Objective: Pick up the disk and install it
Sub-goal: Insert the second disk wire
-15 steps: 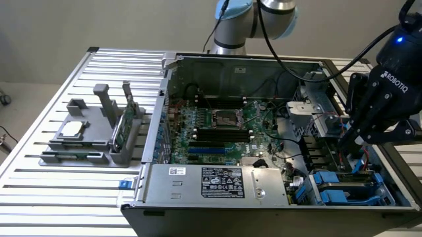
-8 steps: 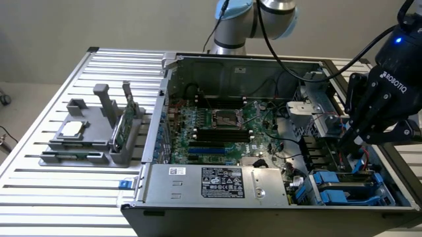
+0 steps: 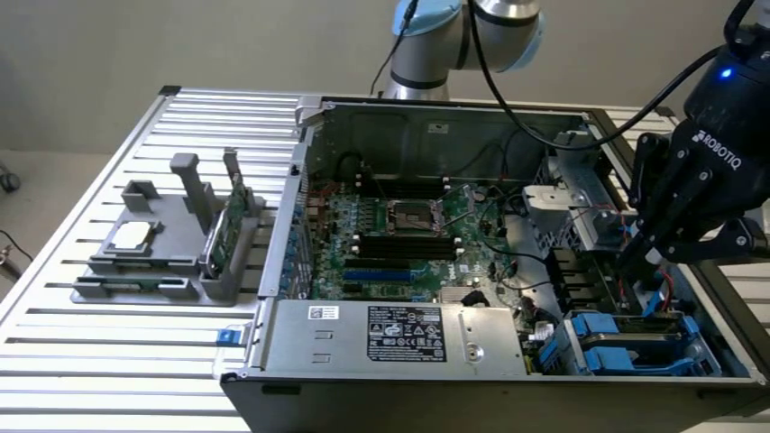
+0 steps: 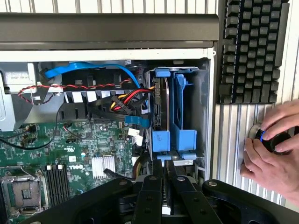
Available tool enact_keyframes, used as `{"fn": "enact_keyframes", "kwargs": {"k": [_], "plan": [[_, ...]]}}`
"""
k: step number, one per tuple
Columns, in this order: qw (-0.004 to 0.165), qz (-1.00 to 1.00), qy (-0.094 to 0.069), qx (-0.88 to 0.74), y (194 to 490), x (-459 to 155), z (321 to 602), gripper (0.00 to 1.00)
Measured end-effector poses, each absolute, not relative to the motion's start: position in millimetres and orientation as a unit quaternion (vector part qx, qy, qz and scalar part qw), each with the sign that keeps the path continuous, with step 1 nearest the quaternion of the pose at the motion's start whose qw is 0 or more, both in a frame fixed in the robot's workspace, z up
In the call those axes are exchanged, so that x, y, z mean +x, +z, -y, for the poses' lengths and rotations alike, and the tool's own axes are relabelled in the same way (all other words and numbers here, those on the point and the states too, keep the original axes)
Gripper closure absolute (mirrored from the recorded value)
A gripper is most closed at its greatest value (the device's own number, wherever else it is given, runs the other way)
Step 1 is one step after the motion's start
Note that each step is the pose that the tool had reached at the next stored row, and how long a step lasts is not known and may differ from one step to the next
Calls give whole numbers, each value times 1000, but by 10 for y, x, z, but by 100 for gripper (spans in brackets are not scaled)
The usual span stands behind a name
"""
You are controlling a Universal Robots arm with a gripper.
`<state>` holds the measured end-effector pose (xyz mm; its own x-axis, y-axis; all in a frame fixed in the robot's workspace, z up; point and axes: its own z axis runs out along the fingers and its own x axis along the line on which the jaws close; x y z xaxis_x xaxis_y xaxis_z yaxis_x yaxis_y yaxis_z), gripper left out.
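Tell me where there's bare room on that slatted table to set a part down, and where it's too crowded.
Free: the slatted table in front of the grey parts stand, and the strip behind it toward the far edge. Crowded: inside the computer case, with cables and blue drive carriers below the gripper; a person's hands and keyboard fill the other side.

Pincer (image 4: 164,173): fingers nearly together, at the drive bay
Disk (image 4: 163,109): on edge in blue carrier
Hand (image 4: 273,151): on a knob (image 4: 275,140), counter (image 4: 233,135)
Keyboard (image 4: 252,49): beside the case
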<state>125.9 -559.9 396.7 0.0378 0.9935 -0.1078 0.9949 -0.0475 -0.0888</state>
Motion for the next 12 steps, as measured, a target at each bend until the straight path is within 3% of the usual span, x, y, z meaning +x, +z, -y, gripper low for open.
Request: {"fn": "enact_keyframes", "kwargs": {"k": [12], "plan": [[5, -690, -70, 720, 3859, 1453, 5536, 84]]}}
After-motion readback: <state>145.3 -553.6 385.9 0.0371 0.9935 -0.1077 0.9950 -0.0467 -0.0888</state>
